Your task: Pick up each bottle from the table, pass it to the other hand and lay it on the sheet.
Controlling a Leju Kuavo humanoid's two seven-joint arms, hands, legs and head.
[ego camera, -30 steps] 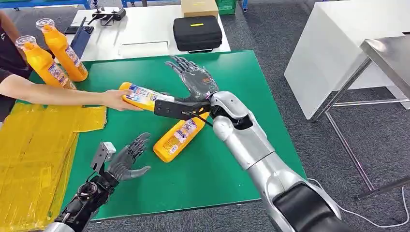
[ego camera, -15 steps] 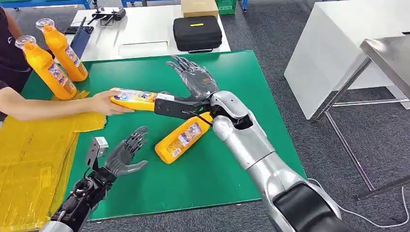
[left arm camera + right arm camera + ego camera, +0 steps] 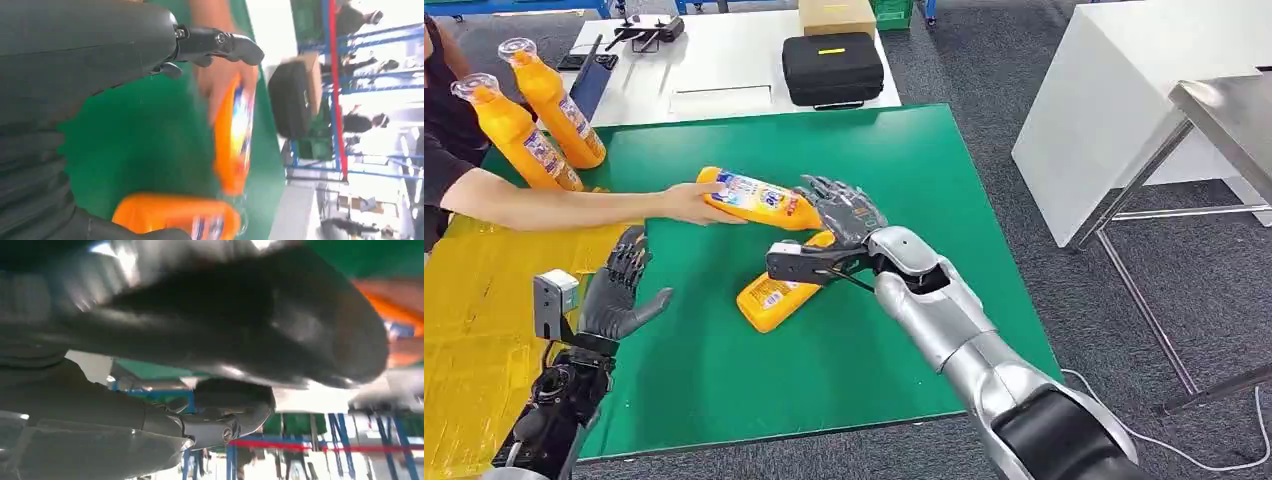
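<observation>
Four orange bottles in sight, none lying on the yellow sheet yet.

Right hand, fingers spread and holding nothing, has dropped beside the bottle a person's hand now holds up over the green worktop; lying bottle waits beneath; left hand, open, has risen.

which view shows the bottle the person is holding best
The head view: the person's hand holds the bottle whole, label readable. The left wrist view shows it blurred; the right wrist view gives an orange blur only.
</observation>
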